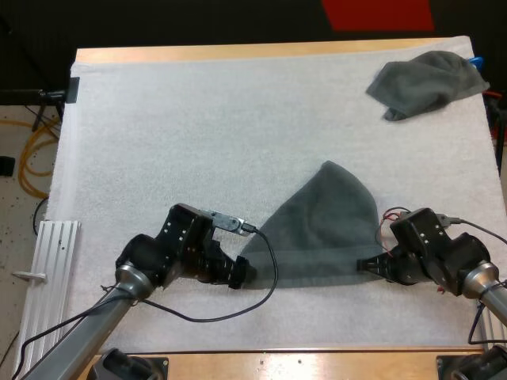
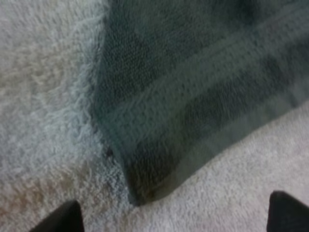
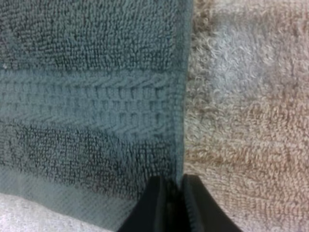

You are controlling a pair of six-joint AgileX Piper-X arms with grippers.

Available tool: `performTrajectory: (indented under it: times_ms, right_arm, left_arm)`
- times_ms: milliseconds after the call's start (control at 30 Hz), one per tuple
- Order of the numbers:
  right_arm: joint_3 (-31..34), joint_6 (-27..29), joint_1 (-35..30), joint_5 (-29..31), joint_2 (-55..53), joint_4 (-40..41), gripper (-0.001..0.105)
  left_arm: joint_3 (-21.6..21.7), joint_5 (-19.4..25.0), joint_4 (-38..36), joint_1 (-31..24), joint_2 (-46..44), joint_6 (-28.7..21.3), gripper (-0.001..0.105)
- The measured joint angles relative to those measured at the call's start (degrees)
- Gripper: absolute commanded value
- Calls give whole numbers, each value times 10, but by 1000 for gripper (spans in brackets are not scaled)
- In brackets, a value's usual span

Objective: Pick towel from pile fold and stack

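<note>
A dark grey-green towel [image 1: 321, 229] lies spread on the white mat [image 1: 198, 134], narrowing to a rounded tip at its far end. My left gripper [image 1: 242, 274] is raised above the towel's near left corner [image 2: 145, 191]. Its fingertips [image 2: 63, 220] stand wide apart, and the corner lies just ahead of the gap between them. My right gripper [image 1: 366, 265] is at the towel's near right corner. There its fingers [image 3: 153, 205] are pressed together on the towel's side edge [image 3: 179, 121]. A second towel [image 1: 428, 81] lies crumpled at the mat's far right corner.
An aluminium rail [image 1: 47, 277] lies along the table's left side, off the mat. The wooden front edge [image 1: 317, 362] of the table runs close behind both grippers. Bare mat stretches across the far and left parts.
</note>
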State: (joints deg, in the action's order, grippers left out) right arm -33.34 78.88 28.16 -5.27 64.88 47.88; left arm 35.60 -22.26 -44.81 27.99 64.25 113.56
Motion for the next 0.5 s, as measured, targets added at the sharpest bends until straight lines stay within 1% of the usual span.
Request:
performTrajectory:
  times_ms: [100,233,367,500]
  right_arm:
    - [0,0,0,0,0,0,0]
    - [0,0,0,0,0,0,0]
    - [0,0,0,0,0,0,0]
    - [0,0,0,0,0,0,0]
  left_arm:
    - [-13,-3,35,0,19,4,73]
    - [-14,-10,65,0,58,4,73]
    - [-14,-54,93,0,111,6,73]
    - [-14,-98,103,0,160,13,73]
